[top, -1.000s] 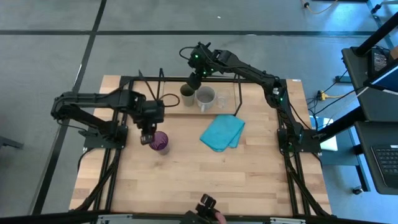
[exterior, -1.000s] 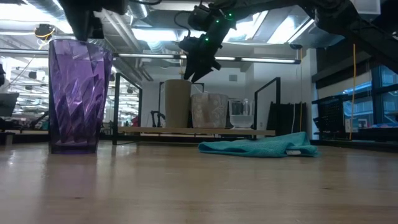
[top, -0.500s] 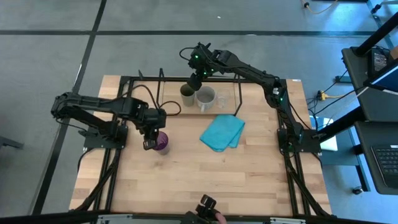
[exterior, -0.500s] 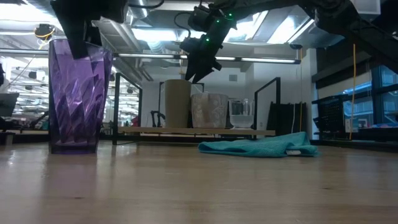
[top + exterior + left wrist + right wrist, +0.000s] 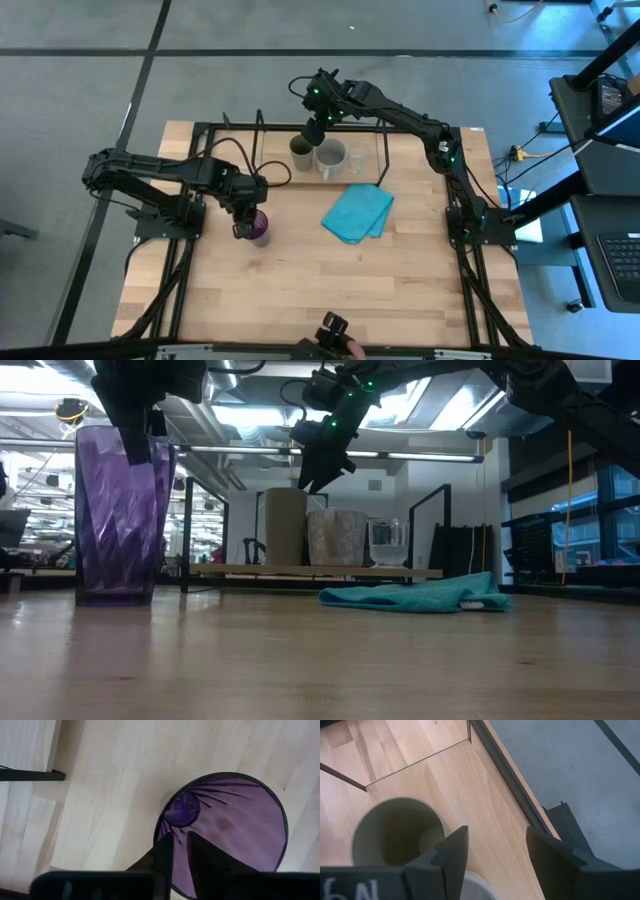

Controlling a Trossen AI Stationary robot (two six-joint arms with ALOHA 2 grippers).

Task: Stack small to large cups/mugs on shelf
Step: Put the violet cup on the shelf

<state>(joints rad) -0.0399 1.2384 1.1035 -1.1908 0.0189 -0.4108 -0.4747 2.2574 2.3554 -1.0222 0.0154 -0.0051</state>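
On the left of the bench [image 5: 330,290], the left tool [image 5: 178,851] has pinched the near rim of the purple tumbler [image 5: 258,229]: in the left wrist view one finger sits inside the wall and the other outside, narrow, holding the tumbler. The tumbler stands upright on the bench, well apart from the shelf [image 5: 262,131].

To do this step well, I judge the lift should go straight up, since a rim pinch on a tall, slick vessel lets it swing or slip. It should then travel level toward the open end of the row and clear the shelf's front rail before coming down.

Farther right, on the shelf, stand the olive cup [image 5: 300,152], the grey mug [image 5: 331,157] and the clear glass [image 5: 387,543] in a row, with the turquoise cloth [image 5: 358,213] on the bench in front. The right tool [image 5: 491,851] hovers just above the olive cup, fingers wide and holding nothing.

How deep the left fingers reach into the tumbler is hard to judge. The glass barely shows from above, but the mug's handle can be made out.
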